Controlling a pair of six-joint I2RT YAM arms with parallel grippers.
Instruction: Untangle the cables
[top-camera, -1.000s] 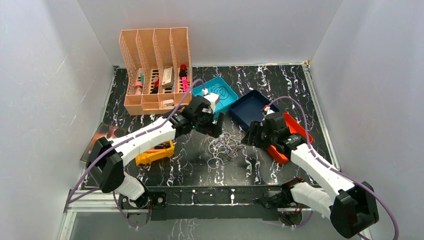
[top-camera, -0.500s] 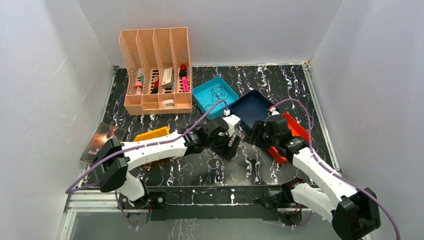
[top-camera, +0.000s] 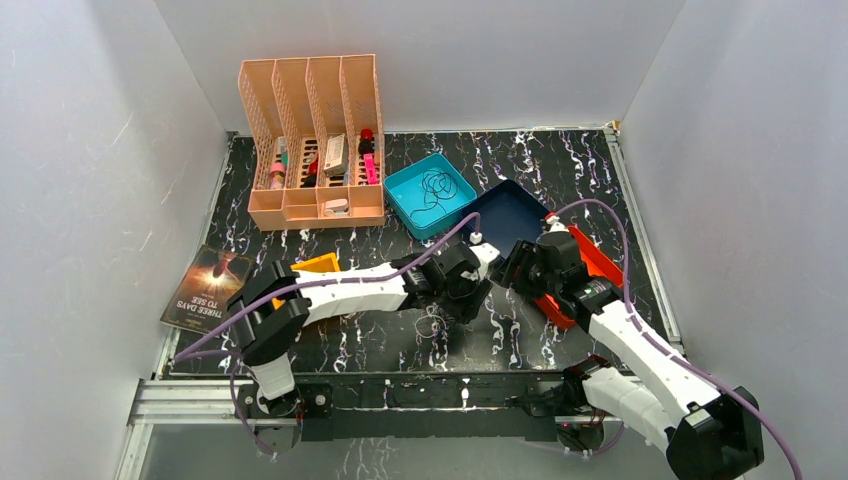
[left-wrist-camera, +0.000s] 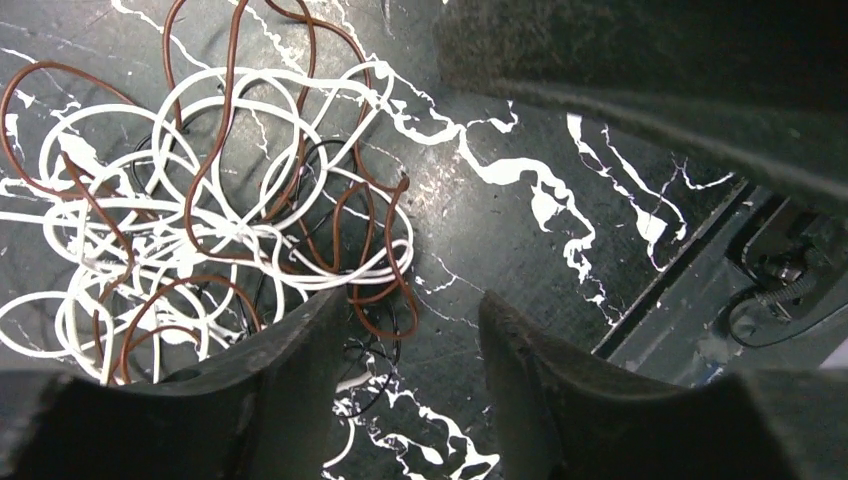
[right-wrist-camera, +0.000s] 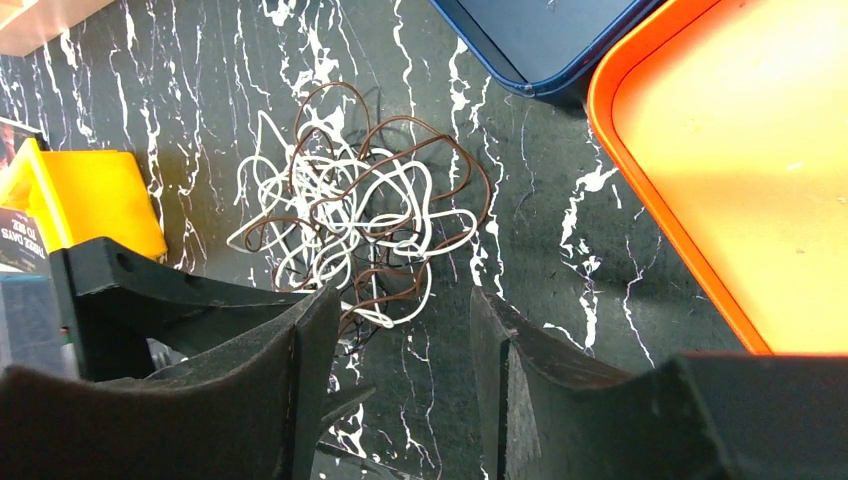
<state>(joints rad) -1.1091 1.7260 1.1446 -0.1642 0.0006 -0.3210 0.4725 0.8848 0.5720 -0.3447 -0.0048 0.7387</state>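
The cables (left-wrist-camera: 200, 215) lie as a palm-sized tangle of white, brown and thin black wires on the black marbled table, and the tangle (right-wrist-camera: 350, 210) also shows in the right wrist view. From above, the left arm covers most of the tangle (top-camera: 432, 322). My left gripper (left-wrist-camera: 410, 305) hangs low over the tangle's edge, jaws open, with a brown loop and a black loop lying between the fingertips. My right gripper (right-wrist-camera: 400, 300) is open just beside the tangle, with nothing gripped. The two grippers (top-camera: 468, 295) (top-camera: 505, 270) face each other closely.
A teal tray (top-camera: 400, 190) holds one black cable (top-camera: 437, 187). A dark blue tray (top-camera: 505, 215) and an orange tray (top-camera: 590, 255) lie by the right arm. A yellow box (top-camera: 312, 265), a peach organiser (top-camera: 312, 140) and a book (top-camera: 205, 288) are on the left.
The left arm has swung from beside the teal tray down to the tangle near the table's front, and its jaws have narrowed. The right gripper has barely moved.
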